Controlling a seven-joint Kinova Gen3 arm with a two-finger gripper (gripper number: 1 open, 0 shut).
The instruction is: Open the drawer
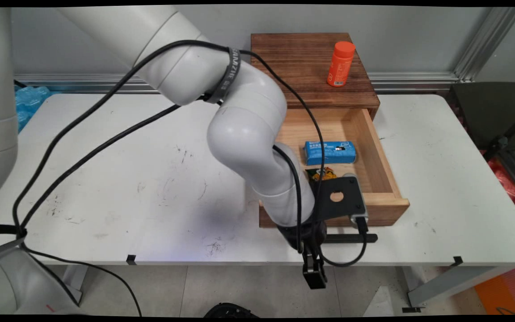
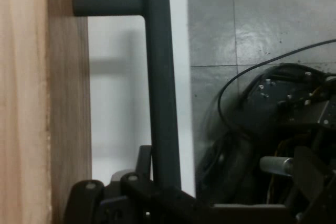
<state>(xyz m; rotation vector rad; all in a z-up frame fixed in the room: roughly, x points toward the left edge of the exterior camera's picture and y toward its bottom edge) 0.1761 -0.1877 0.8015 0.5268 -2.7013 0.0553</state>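
The white table [image 1: 105, 188] is lying under everything, and its near edge is passing just below the gripper [image 1: 314, 268], which is hanging past that edge over the floor. Behind the gripper, towards the wall, a wooden drawer box [image 1: 311, 67] is standing on the table, and its drawer [image 1: 385, 161] is standing pulled out towards the gripper.

The drawer's black bar handle [image 1: 351, 238] is running along the drawer front [image 2: 31, 129], right at the gripper. In the hand view the handle [image 2: 160, 93] is passing straight down into the black linkage of the gripper [image 2: 157, 195], with one post joining it to the wooden front. The fingertips are hiding below the picture's edge, but the gripper is open, not closed around the bar.

Inside the drawer, beyond the wrist, a blue packet [image 1: 330, 152] is lying flat. Nearer to the gripper, a small dark packet with a yellow and orange print [image 1: 322, 173] is partly hiding behind the arm's black bracket [image 1: 340, 197].

Farthest from the gripper, an orange bottle [image 1: 341, 63] is standing upright on top of the box.
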